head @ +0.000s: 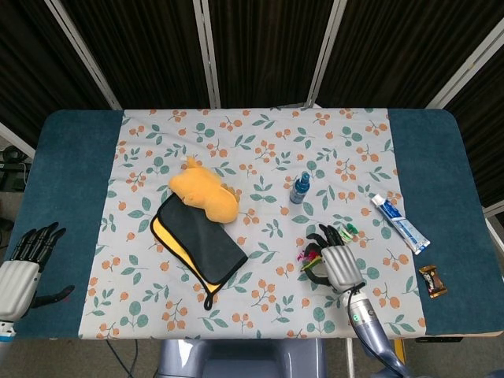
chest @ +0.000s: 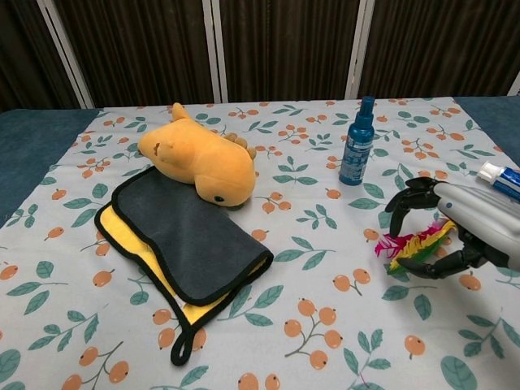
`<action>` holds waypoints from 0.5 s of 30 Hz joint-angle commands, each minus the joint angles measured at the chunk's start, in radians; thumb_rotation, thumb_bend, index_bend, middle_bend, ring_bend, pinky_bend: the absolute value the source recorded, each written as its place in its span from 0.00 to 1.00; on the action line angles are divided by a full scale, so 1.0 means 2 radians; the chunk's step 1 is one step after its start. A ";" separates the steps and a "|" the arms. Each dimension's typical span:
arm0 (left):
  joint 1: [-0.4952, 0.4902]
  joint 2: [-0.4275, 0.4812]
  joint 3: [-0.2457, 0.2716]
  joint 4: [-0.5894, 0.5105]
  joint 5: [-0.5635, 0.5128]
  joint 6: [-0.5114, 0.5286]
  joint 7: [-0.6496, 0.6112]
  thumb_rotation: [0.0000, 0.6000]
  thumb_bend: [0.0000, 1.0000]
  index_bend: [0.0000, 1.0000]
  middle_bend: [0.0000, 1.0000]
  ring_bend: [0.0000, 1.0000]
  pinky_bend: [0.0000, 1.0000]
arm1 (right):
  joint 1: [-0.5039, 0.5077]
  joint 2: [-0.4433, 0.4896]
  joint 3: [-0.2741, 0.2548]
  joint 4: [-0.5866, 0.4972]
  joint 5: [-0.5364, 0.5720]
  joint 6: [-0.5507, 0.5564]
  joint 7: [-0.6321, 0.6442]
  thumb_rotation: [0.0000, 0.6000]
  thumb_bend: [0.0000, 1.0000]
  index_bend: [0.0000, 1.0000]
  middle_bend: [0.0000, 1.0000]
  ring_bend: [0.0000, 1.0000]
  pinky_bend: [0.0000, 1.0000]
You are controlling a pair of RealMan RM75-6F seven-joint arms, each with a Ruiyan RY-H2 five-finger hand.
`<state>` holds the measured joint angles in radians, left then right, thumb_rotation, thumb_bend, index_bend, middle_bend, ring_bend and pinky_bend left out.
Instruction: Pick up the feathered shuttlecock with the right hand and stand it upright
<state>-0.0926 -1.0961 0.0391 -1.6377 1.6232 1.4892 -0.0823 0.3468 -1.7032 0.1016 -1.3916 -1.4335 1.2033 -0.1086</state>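
Gripping the feathered shuttlecock (chest: 410, 241), the right hand (chest: 455, 227) hovers low.

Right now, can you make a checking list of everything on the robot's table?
Surface: table with blue top, flowery cloth over the middle.
Job's things: feathered shuttlecock lying sideways under the right hand, not upright.
Clutter: orange plush toy lying partly on a grey and yellow towel; blue spray bottle standing; toothpaste tube; small brown packet.
Hands: right hand curled around the shuttlecock; left hand holds nothing, at the table's left edge.
Cables: a black one along the right arm, loose wires on the floor.
Surroundings: dark curtains behind.
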 commanded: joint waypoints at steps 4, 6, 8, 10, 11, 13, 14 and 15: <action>0.000 0.000 0.000 -0.001 0.000 0.000 0.001 1.00 0.17 0.00 0.00 0.00 0.00 | 0.000 -0.005 -0.002 0.007 0.001 0.003 0.002 1.00 0.23 0.48 0.22 0.00 0.00; 0.000 0.000 0.000 -0.001 -0.001 -0.001 0.001 1.00 0.17 0.00 0.00 0.00 0.00 | 0.000 -0.006 -0.002 0.008 0.003 0.003 0.002 1.00 0.23 0.48 0.23 0.00 0.00; 0.000 0.000 0.000 -0.001 -0.001 -0.001 0.001 1.00 0.18 0.00 0.00 0.00 0.00 | 0.001 -0.007 -0.002 0.008 0.004 0.003 0.002 1.00 0.24 0.49 0.23 0.00 0.00; 0.000 0.000 0.000 -0.001 -0.001 -0.001 0.000 1.00 0.17 0.00 0.00 0.00 0.00 | 0.001 -0.007 -0.002 0.009 0.005 0.003 0.002 1.00 0.25 0.50 0.23 0.00 0.00; 0.000 0.000 0.000 -0.001 -0.001 -0.001 0.000 1.00 0.17 0.00 0.00 0.00 0.00 | 0.000 -0.008 -0.002 0.009 0.007 0.003 0.002 1.00 0.25 0.50 0.23 0.00 0.00; 0.000 0.000 0.000 -0.001 -0.001 -0.001 0.000 1.00 0.17 0.00 0.00 0.00 0.00 | -0.001 -0.009 -0.003 0.011 0.009 0.004 0.002 1.00 0.26 0.51 0.24 0.00 0.00; 0.000 0.000 0.000 -0.001 -0.001 -0.001 0.000 1.00 0.17 0.00 0.00 0.00 0.00 | -0.001 -0.010 -0.003 0.011 0.010 0.004 0.002 1.00 0.26 0.51 0.24 0.00 0.00; 0.000 0.000 0.000 -0.001 -0.001 -0.001 0.000 1.00 0.17 0.00 0.00 0.00 0.00 | -0.001 -0.011 -0.003 0.011 0.010 0.004 0.002 1.00 0.27 0.52 0.25 0.00 0.00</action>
<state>-0.0924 -1.0960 0.0387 -1.6396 1.6211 1.4869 -0.0813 0.3452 -1.7243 0.0962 -1.3697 -1.4141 1.2118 -0.1040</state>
